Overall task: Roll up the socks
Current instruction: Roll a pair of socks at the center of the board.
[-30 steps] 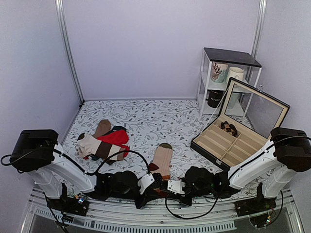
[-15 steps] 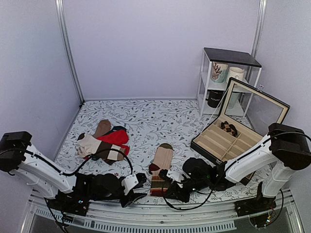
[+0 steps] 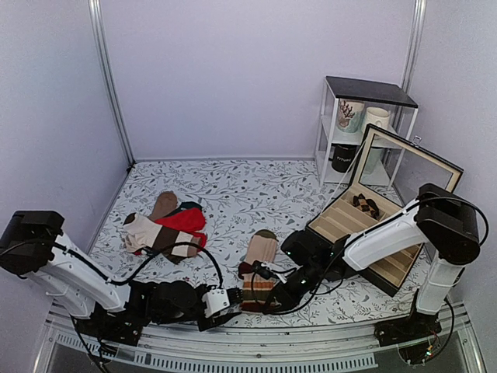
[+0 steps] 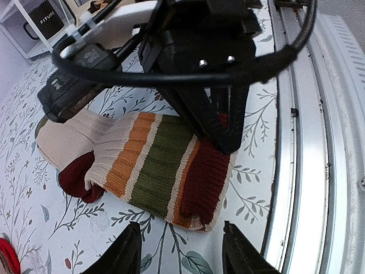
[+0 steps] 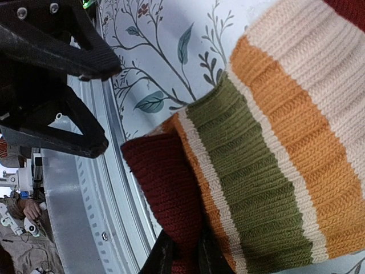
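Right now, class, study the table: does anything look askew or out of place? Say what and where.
The striped socks lie flat except their maroon cuff, bunched and lifted where the right fingers pinch it. Farther left, other socks sit in a jumbled heap.

Tan socks (image 4: 154, 165), olive-orange-maroon stripes

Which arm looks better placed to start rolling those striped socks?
Right. The right fingers seem to pinch the maroon cuff of the striped socks; the left fingers hang open just short of it, holding nothing.
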